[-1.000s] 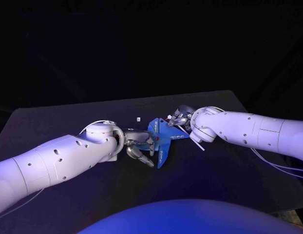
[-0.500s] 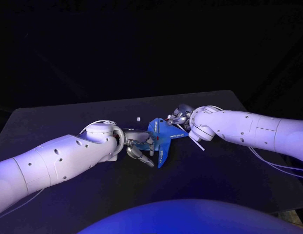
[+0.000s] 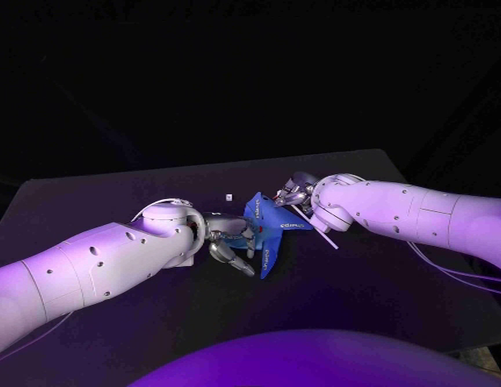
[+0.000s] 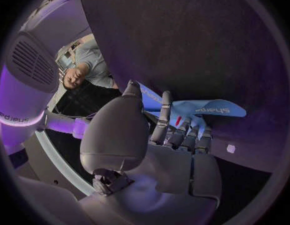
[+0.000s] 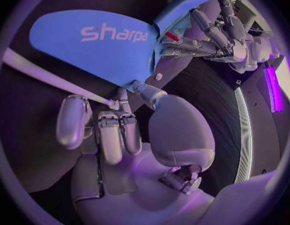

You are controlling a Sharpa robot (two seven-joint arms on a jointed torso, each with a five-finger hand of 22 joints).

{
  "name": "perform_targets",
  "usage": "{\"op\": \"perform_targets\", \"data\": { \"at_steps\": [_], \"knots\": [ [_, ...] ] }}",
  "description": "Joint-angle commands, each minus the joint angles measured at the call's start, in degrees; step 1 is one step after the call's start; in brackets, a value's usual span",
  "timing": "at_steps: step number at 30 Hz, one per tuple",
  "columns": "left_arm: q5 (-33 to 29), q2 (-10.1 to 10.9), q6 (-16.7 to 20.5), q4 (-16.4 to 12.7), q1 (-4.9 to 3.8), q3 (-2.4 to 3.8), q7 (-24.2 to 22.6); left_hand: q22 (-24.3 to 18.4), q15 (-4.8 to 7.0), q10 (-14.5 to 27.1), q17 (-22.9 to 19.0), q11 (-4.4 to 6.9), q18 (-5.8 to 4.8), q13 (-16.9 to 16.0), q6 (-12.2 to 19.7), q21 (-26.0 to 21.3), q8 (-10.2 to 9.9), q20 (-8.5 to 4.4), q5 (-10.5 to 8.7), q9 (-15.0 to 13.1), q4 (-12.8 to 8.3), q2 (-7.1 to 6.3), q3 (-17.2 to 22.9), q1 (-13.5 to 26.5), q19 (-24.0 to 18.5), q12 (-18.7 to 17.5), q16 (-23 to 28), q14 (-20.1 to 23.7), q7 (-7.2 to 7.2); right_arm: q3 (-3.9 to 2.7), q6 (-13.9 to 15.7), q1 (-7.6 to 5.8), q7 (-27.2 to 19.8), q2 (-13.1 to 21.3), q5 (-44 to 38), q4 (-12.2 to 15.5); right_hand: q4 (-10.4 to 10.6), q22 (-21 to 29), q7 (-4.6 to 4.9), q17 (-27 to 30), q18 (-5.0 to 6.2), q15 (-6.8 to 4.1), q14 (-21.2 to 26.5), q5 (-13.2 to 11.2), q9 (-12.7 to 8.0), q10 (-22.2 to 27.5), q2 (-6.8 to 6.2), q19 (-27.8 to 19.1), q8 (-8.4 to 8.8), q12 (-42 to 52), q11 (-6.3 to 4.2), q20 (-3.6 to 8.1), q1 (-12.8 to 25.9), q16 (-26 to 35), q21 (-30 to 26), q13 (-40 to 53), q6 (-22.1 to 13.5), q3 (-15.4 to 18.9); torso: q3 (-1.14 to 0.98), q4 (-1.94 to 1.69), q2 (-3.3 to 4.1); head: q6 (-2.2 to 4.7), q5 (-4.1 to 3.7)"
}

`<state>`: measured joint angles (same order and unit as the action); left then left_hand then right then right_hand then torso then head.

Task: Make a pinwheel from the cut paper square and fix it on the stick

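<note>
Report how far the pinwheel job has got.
Done: the paper looks folded into curved vanes. In hand: the left hand pinches the paper's middle, with a small red piece at its fingertips; the right hand holds the stick close by the paper. Left: fixing the two together; no join between them shows yet.

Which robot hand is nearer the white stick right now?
Right. The right robot hand grips the stick at one end; the left robot hand pinches the folded tips of the blue paper, apart from the stick.
</note>
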<state>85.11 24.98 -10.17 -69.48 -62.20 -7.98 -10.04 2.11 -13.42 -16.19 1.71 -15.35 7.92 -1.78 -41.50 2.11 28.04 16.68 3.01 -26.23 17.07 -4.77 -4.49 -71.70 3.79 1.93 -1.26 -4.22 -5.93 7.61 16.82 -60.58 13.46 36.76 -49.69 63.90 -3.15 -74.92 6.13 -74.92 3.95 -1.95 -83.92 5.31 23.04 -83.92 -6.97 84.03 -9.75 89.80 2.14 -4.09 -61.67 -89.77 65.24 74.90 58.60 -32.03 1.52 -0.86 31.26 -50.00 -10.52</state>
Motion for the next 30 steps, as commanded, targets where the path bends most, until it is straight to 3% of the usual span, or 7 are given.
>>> {"op": "perform_targets", "data": {
  "at_steps": [1,9,16,22,30],
  "knots": [
    [0.0,-0.1,-2.4,0.1,0.31,-0.23,0.7,0.1,-0.33,0.4,-0.1,-0.13,-0.98,0.0,-0.5,0.2,-0.4,0.09,-0.25,0.0,0.0,0.24,-0.1,0.1,0.2,-0.2,0.4,0.2,0.01,0.11,-1.8,0.13,-0.8,-0.1,0.7,-0.1,-0.4,-8.8,-0.10,-15.1,0.46,-0.41,-6.1,-0.2,0.3,-6.1,-0.12,0.3,-0.40,0.2,-0.54,0.38,-0.7,-0.2,0.2,15.1,0.6,0.1,0.01,0.00,-0.04,0.00,0.03],
    [0.0,-0.1,-2.6,0.2,0.31,-0.23,0.8,0.1,-0.37,0.5,-0.1,-0.18,-1.02,0.0,-0.6,0.2,-0.4,0.08,-0.25,-0.1,0.0,0.29,-0.1,0.1,0.2,-0.2,0.4,0.2,-0.04,0.11,-2.5,-0.05,-0.9,0.2,2.0,-0.2,-0.1,-8.8,-0.23,-15.1,0.48,-0.51,-6.1,-0.9,0.8,-6.1,-0.51,0.3,-0.61,0.2,-0.71,0.53,0.0,-0.2,0.0,15.1,0.8,0.8,0.00,0.00,-0.01,0.00,0.02],
    [0.0,0.0,-2.5,0.2,0.32,-0.24,0.7,0.1,-0.40,0.5,-0.1,-0.20,-1.04,0.0,-0.7,0.2,-0.4,0.08,-0.25,-0.1,0.0,0.31,-0.1,0.1,0.2,-0.2,0.4,0.2,-0.07,0.10,-3.6,-0.14,-0.8,1.0,3.6,0.2,1.4,-8.9,-0.19,-15.1,0.45,-0.44,-6.1,-1.2,1.4,-6.1,-1.68,0.3,-0.42,0.2,-0.70,0.54,2.0,-0.2,0.0,15.1,0.4,2.4,0.02,0.09,-0.02,0.00,0.10],
    [-0.1,0.1,-2.2,0.2,0.32,-0.24,0.6,0.1,-0.59,0.7,-0.1,-0.41,-1.30,0.0,0.8,0.2,-2.1,0.06,-0.26,0.1,0.0,0.27,-0.1,-0.1,0.2,-0.2,0.4,0.2,0.23,0.10,-4.8,-0.17,0.1,1.8,3.7,0.3,2.0,-8.9,-0.15,-15.1,0.46,-0.40,-6.1,-1.3,1.5,-6.1,-1.92,0.3,-0.28,0.2,-0.68,0.51,2.6,-0.2,-0.2,15.1,0.2,3.0,0.01,0.02,-0.05,0.00,0.04],
    [-0.1,0.1,-2.2,0.2,0.32,-0.25,0.6,0.1,-0.59,0.7,-0.1,-0.41,-1.31,0.0,0.8,0.2,-2.2,0.06,-0.26,0.1,0.0,0.28,-0.1,-0.1,0.2,-0.2,0.4,0.2,0.24,0.10,-5.9,-0.18,0.6,2.4,3.8,0.5,2.7,-8.9,-0.03,-15.1,0.48,-0.30,-6.1,-1.7,1.7,-6.1,-2.15,0.3,0.02,0.2,-0.57,0.45,3.2,-0.2,-0.3,15.1,-0.3,3.8,0.04,0.01,-0.04,0.00,0.07]
  ]
}}
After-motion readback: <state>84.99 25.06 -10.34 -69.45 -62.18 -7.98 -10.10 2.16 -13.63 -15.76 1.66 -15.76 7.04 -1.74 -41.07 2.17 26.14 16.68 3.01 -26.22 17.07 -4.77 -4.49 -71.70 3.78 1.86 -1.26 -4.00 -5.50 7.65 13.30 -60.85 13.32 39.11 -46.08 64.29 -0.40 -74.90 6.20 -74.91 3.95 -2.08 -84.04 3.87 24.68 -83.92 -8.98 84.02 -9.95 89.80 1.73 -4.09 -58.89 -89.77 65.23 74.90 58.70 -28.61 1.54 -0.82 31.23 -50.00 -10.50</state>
